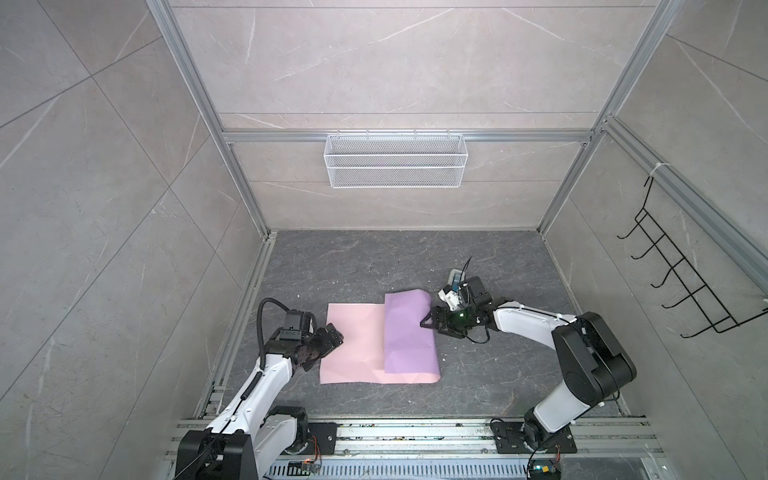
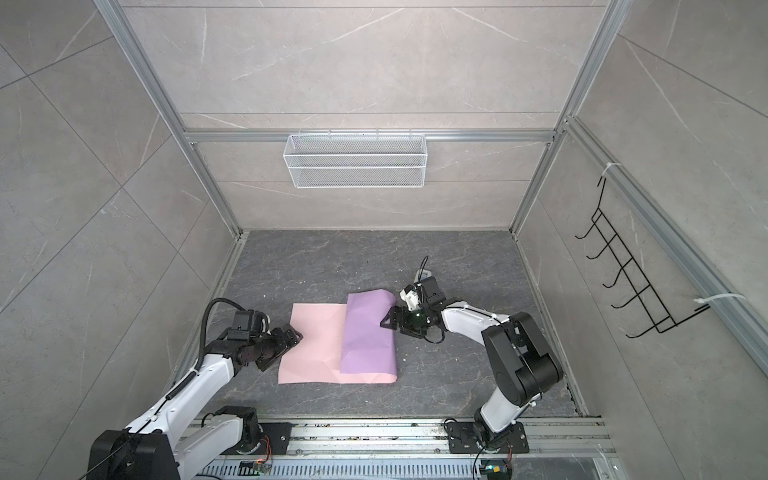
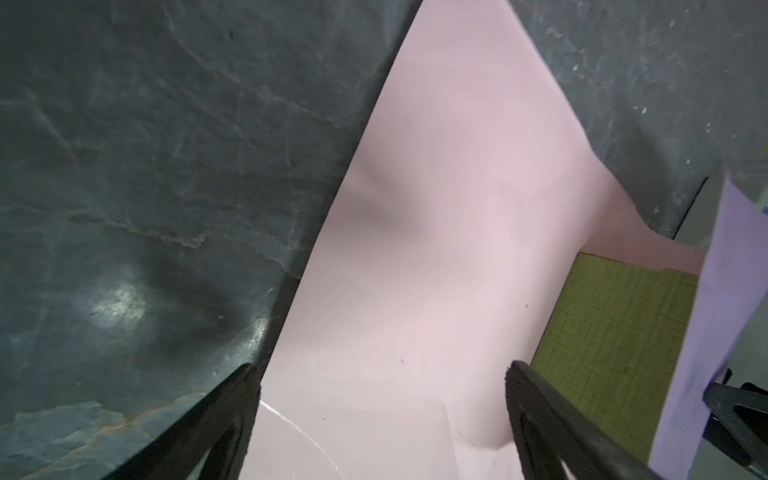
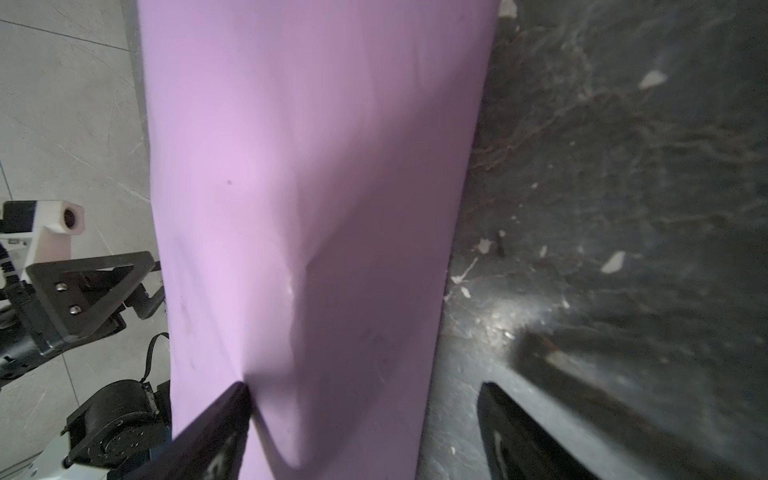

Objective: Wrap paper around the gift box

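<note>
Left wrist, gift box (image 3: 615, 340) beside end effector (image 3: 382, 368)

Olive box (image 3: 615, 332) under lilac paper (image 1: 409, 332)

The paper (image 1: 353, 349) is showing pale pink across its open face and lilac-purple on the flap folded over it, both faces plain. The gift box (image 3: 615, 332), peeking out in the left wrist view, is showing olive-green with a fine darker cross-hatched grid. The tabletop (image 1: 374, 257) is appearing dark grey with pale marble veins and white flecks, the wall panels (image 1: 395, 62) are looking beige-grey with thin white veining, the mesh basket (image 1: 395, 166) is gleaming white, and the hook rack (image 1: 703, 286) is standing out black.
</note>
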`<state>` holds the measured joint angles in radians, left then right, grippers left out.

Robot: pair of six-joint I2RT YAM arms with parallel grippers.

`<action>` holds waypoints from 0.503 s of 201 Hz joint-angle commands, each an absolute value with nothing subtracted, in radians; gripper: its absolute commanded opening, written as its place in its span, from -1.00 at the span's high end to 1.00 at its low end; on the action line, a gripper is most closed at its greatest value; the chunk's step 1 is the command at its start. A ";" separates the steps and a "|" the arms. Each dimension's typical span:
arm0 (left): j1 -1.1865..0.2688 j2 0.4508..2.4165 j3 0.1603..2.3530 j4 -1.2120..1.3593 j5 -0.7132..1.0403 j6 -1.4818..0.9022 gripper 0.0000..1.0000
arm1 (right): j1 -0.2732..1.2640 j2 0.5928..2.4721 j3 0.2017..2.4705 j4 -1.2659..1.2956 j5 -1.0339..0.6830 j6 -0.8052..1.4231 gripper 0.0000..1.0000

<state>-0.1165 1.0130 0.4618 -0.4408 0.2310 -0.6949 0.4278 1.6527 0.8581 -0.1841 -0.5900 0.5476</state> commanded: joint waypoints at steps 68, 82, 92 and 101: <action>-0.113 1.028 0.412 -0.388 0.322 -0.751 -0.91 | 0.431 1.696 0.817 -0.304 -0.393 0.553 -0.72; -0.112 1.055 0.407 -0.329 0.408 -0.757 -0.87 | 0.431 1.698 0.819 -0.304 -0.394 0.554 -0.72; -0.113 1.091 0.415 -0.316 0.461 -0.760 -0.83 | 0.431 1.699 0.820 -0.301 -0.396 0.555 -0.72; -0.112 1.119 0.424 -0.308 0.494 -0.757 -0.79 | 0.432 1.700 0.819 -0.299 -0.397 0.555 -0.72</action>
